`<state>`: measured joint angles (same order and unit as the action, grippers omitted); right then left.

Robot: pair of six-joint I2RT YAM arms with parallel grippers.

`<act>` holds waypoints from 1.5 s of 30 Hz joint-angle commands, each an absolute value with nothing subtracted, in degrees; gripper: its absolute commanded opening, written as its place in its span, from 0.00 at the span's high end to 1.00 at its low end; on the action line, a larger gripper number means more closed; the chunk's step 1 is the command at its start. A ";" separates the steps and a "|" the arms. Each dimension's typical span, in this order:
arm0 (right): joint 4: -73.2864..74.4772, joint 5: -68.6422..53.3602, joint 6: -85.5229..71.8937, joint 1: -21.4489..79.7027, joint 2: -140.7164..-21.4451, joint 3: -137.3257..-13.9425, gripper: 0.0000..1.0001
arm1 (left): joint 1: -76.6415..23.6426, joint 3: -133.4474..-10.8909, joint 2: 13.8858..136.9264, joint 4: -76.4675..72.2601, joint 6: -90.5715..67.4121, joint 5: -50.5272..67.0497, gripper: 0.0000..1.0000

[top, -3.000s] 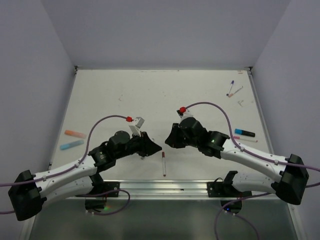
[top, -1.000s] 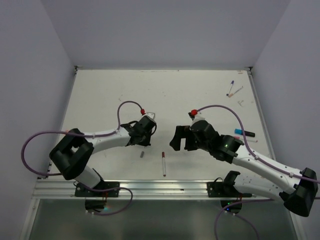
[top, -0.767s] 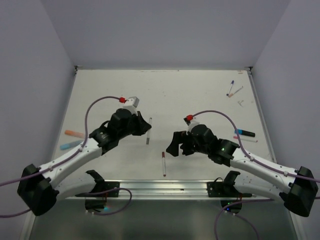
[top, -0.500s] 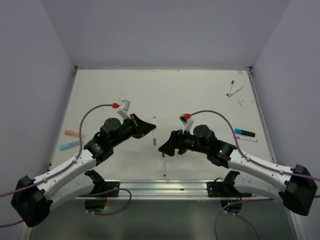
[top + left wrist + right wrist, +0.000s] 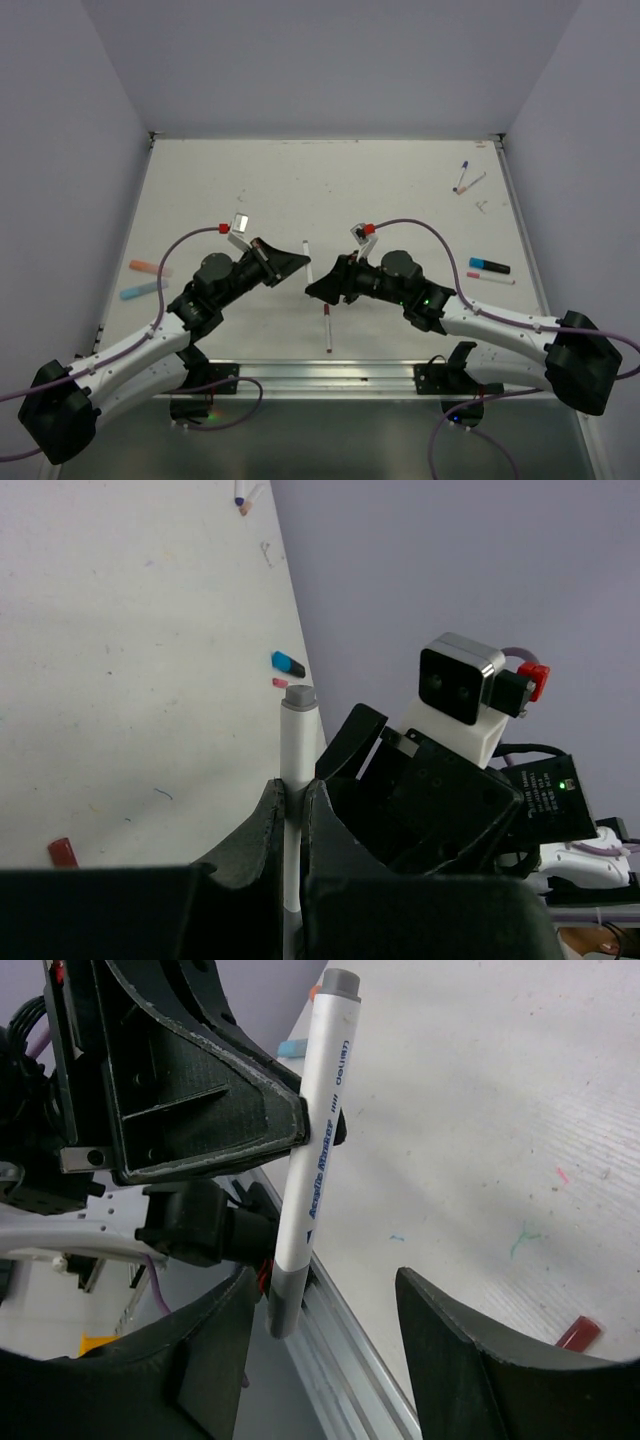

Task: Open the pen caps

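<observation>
"Top external view first: what is the biggest thing we see?"

"We see the white table (image 5: 400,190). The left arm (image 5: 130,350) and the right arm (image 5: 500,322) reach in from its near edge and meet in front of its middle."

"And the tools?"

"We find the left gripper (image 5: 297,262) pressed together on a white pen (image 5: 307,254), pinching the barrel about halfway along and holding it clear of the table. The right gripper (image 5: 313,290) faces it, tip to tip. From the right wrist we see its jaws spread, with the pen's lower end between them, closer to the finger on the left of that view. We cannot tell whether it touches that finger."

"What comes next in size?"

"We count three markers lying flat: a salmon marker (image 5: 150,268) and a pale blue marker (image 5: 144,291) near the left edge, and a black marker (image 5: 492,267) near the right edge. A second white pen (image 5: 328,335) lies near the front edge, just below the right gripper."

"Where are the caps?"

"We see a grey cap (image 5: 284,1305) on the held pen's lower end, between the spread jaws. A blue cap (image 5: 476,263) sits on the black marker. A dark red cap (image 5: 580,1332) sits on the second white pen, showing just past the right gripper's other finger."
</observation>
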<state>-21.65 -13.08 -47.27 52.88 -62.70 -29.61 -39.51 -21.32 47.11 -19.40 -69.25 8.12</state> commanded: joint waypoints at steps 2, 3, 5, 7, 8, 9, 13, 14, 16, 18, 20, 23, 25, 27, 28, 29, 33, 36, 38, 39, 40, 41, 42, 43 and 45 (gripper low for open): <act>-29.43 -13.45 -48.69 53.87 -64.07 -28.74 0.41 | -39.46 -20.57 47.20 -24.70 -72.25 7.38 1.00; -29.62 -13.45 -48.78 53.88 -64.16 -28.57 0.41 | -39.46 -20.39 47.28 -24.96 -72.42 7.38 1.00; -29.79 -13.45 -48.96 53.96 -64.51 -28.56 0.45 | -39.46 -19.95 47.20 -25.57 -73.12 7.29 1.00; -30.06 -13.45 -49.30 54.05 -64.51 -28.48 0.47 | -39.46 -19.69 47.02 -25.84 -73.39 6.94 1.00; -30.41 -13.53 -49.48 53.97 -64.51 -28.39 0.51 | -39.46 -19.69 47.02 -25.75 -73.39 6.86 1.00; -31.02 -13.80 -49.66 54.05 -64.42 -28.04 0.52 | -39.46 -19.60 46.93 -25.75 -73.56 6.59 1.00; -31.82 -13.97 -50.27 54.05 -64.60 -27.33 0.65 | -39.46 -19.34 46.67 -25.66 -73.83 6.07 1.00; -32.08 -14.24 -50.36 53.97 -64.77 -27.33 0.72 | -39.46 -19.42 46.58 -25.75 -73.92 6.06 1.00; -33.04 -15.29 -51.06 54.05 -65.65 -27.42 0.96 | -39.46 -19.25 46.67 -26.01 -74.09 5.98 1.00; -33.84 -15.99 -51.50 54.05 -66.44 -27.51 1.00 | -39.46 -19.42 46.76 -26.19 -73.92 6.06 1.00; -34.54 -16.70 -52.03 54.14 -66.62 -27.42 1.00 | -39.46 -19.86 47.37 -26.72 -72.61 7.20 1.00; -34.19 -16.61 -52.12 54.14 -66.36 -27.25 1.00 | -39.46 -20.65 48.95 -26.37 -71.46 8.96 0.88; -33.84 -16.70 -52.21 54.14 -66.18 -27.42 1.00 | -39.38 -20.48 50.09 -27.24 -70.93 9.75 0.78; -33.58 -16.79 -52.29 54.14 -66.09 -27.68 1.00 | -39.46 -20.57 50.62 -27.68 -70.14 11.16 0.70; -33.40 -16.96 -52.29 54.14 -66.01 -27.86 1.00 | -39.46 -20.57 51.06 -27.95 -69.79 11.60 0.66; -33.31 -16.96 -52.38 54.14 -65.92 -27.95 1.00 | -39.46 -20.57 51.33 -28.21 -69.35 12.38 0.61; -31.91 -16.53 -51.77 54.23 -65.30 -28.56 1.00 | -39.46 -20.92 52.38 -27.77 -68.38 13.62 0.59; -31.29 -16.78 -51.68 54.14 -65.30 -28.74 1.00 | -39.46 -20.83 52.47 -28.39 -68.20 13.89 0.83; -30.51 -16.70 -51.59 54.14 -65.30 -28.65 1.00 | -39.46 -21.18 52.47 -28.39 -67.94 13.80 1.00; -29.89 -16.44 -51.77 54.14 -65.39 -28.74 0.88 | -39.46 -21.36 52.47 -27.61 -67.85 13.54 1.00; -29.88 -16.61 -51.59 54.14 -65.39 -28.65 0.82 | -39.46 -21.53 52.30 -27.34 -67.85 13.27 1.00; -30.14 -16.70 -51.68 54.14 -65.56 -28.30 0.76 | -39.46 -21.53 52.12 -27.51 -67.94 13.01 1.00; -30.23 -16.87 -51.77 54.14 -65.65 -28.13 0.71 | -39.46 -21.53 51.68 -27.34 -67.94 12.75 1.00; -31.02 -17.05 -51.77 54.14 -65.65 -27.69 0.70 | -39.46 -21.53 51.33 -26.90 -68.03 12.48 1.00; -31.03 -16.96 -52.03 54.14 -65.65 -27.42 0.66 | -39.46 -21.80 50.54 -25.67 -67.85 11.34 1.00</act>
